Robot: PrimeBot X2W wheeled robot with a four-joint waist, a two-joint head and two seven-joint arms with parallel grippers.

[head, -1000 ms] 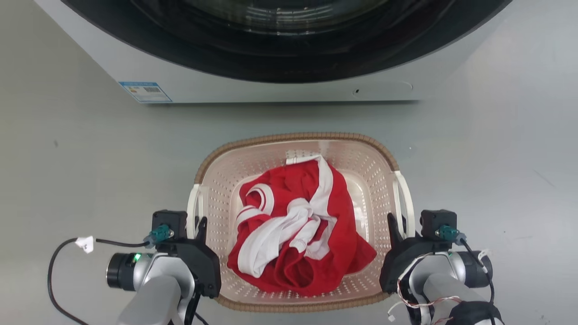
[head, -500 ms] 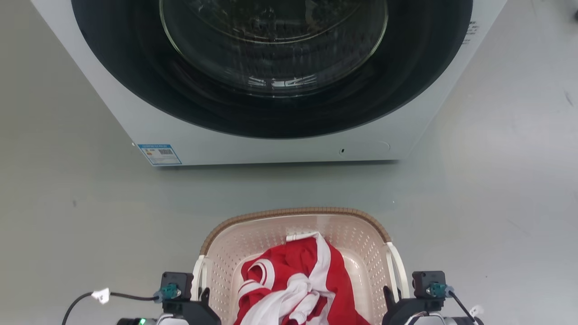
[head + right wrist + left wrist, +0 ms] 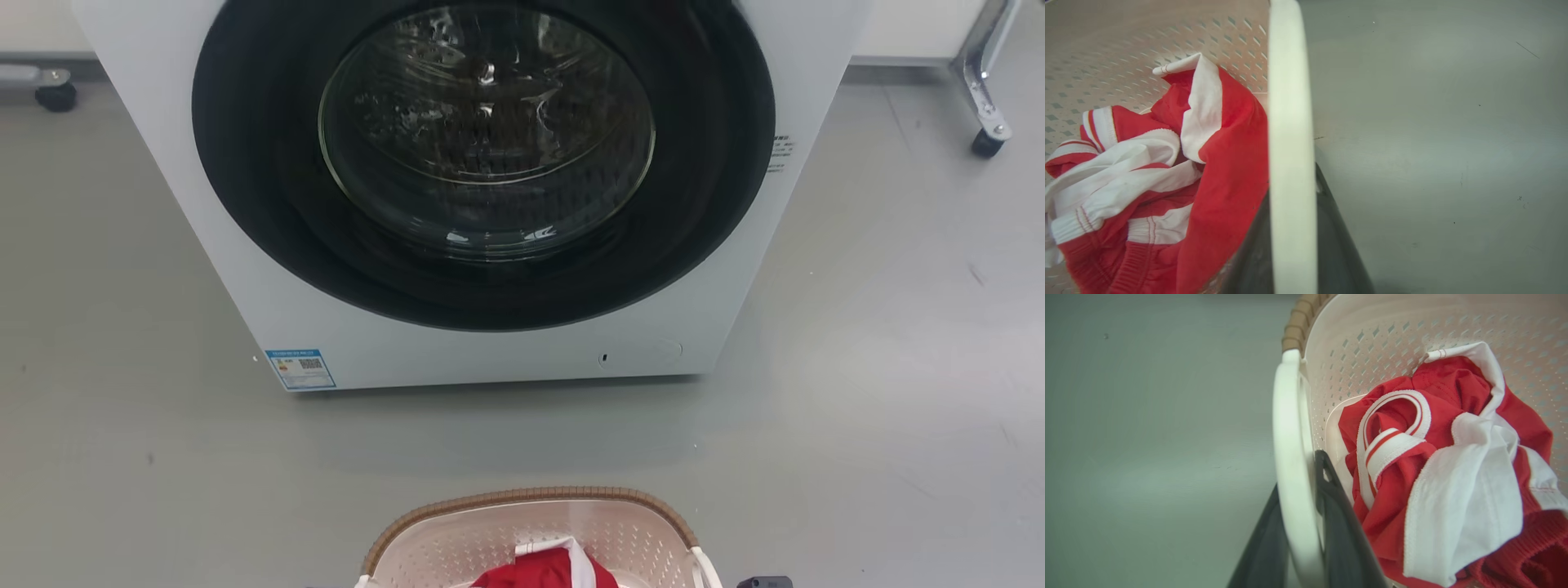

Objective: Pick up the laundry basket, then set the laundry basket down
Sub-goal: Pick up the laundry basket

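Right, pickup step: left gripper (image 3: 1298,473) has one finger on each side of the left handle (image 3: 1288,416) and is clamped on it; right gripper (image 3: 1292,181) grips the right handle (image 3: 1290,81) the same way. Basket (image 3: 457,547) is at the bottom edge of the head view, right in front of the robot, well apart from the washer (image 3: 482,163), with bare floor (image 3: 122,457) between. Can't tell whether its base is off the floor

Next move, my read: lift both arms together and level so the red and white clothes (image 3: 1433,457) don't slide. Then lower it flat and release only once it's resting

Orientation: upright, mouth up, far rim facing the washer door. With a handle held on each side, the long axis probably runs handle to handle, across the robot and parallel to the washer front. Only the far rim shows in the head view, so that's a judgement
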